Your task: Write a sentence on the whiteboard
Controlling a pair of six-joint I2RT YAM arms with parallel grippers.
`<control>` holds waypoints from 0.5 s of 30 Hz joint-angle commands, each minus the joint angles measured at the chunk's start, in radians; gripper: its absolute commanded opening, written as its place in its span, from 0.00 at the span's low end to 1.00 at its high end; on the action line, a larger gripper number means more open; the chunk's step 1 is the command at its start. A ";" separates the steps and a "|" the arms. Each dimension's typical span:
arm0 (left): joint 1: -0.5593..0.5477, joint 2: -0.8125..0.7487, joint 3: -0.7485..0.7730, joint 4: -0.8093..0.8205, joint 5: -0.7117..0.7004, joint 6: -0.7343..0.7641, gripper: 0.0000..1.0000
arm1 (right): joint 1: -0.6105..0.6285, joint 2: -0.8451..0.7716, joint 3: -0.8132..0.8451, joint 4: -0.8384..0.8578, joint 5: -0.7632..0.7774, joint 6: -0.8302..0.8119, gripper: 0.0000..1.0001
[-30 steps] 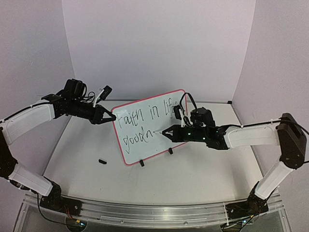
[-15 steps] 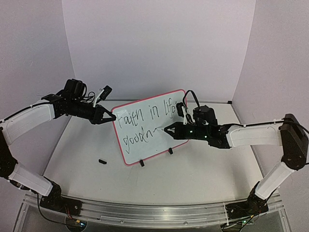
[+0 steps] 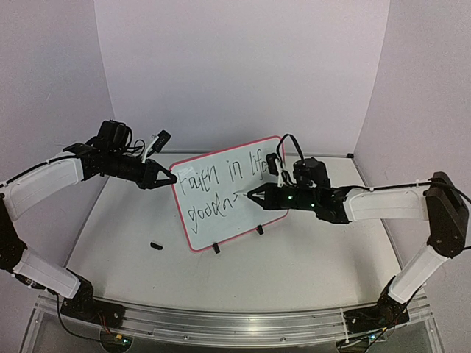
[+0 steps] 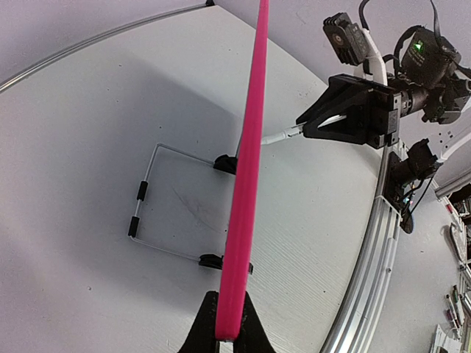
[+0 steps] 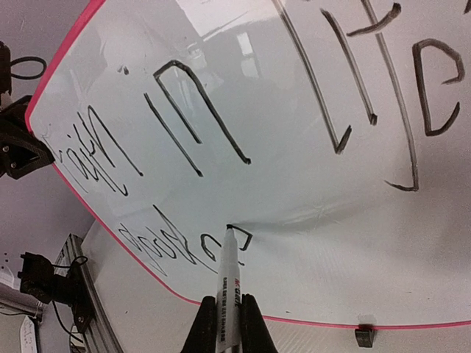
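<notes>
**Marker tip on the whiteboard's lower line, left hand clamped on its rim**

**Top external view.** The large white whiteboard [image 3: 221, 202], round-cornered with a thin pink-red frame, stands leaning on two small black clip feet [image 3: 216, 248] near the middle of the pale grey tabletop [image 3: 309, 257]. The left hand [image 3: 171, 178] is clenched on the frame's upper left edge. The right hand [image 3: 250, 195] reaches in from the right, its tip at the end of the lower handwritten line. What it holds is too small to make out here. The upper line reads roughly "faith in life", its end partly covered by the right arm. The lower line starts "good" and trails off unclearly. A small black piece [image 3: 156, 245] lies on the tabletop left of the whiteboard, too small to identify.

**Left wrist view.** The whiteboard appears edge-on as a pink strip, its writing face hidden. The left hand's fingertips, cut off by the bottom edge, pinch the strip's lower end. A thin wire stand [image 4: 143, 209] with black sleeves lies on the tabletop behind it. Beyond the strip, the right hand points a slim white-barrelled marker [image 4: 283, 134] at the whiteboard, the tip hidden behind the pink edge.

**Right wrist view.** The right hand's fingers are closed around the marker's printed barrel. Its black tip touches the white surface at the last stroke of the lower line. The letters run skewed and are hard to read. One clip foot shows at the bottom right.
</notes>
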 commanded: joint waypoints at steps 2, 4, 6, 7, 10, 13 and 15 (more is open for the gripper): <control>-0.004 0.032 -0.013 -0.035 -0.056 0.025 0.00 | -0.005 0.025 0.033 0.037 -0.014 -0.009 0.00; -0.004 0.032 -0.014 -0.035 -0.056 0.025 0.00 | -0.005 0.027 0.021 0.036 -0.012 -0.005 0.00; -0.004 0.033 -0.013 -0.035 -0.055 0.025 0.00 | -0.005 0.027 0.004 0.036 -0.009 0.001 0.00; -0.004 0.034 -0.012 -0.035 -0.054 0.025 0.00 | -0.005 0.024 -0.007 0.036 -0.008 0.005 0.00; -0.004 0.035 -0.013 -0.035 -0.053 0.026 0.00 | -0.005 0.014 -0.037 0.036 0.001 0.015 0.00; -0.004 0.036 -0.012 -0.034 -0.051 0.025 0.00 | -0.005 0.014 -0.050 0.033 0.003 0.019 0.00; -0.004 0.038 -0.013 -0.034 -0.051 0.025 0.00 | -0.005 0.022 -0.049 0.031 0.000 0.021 0.00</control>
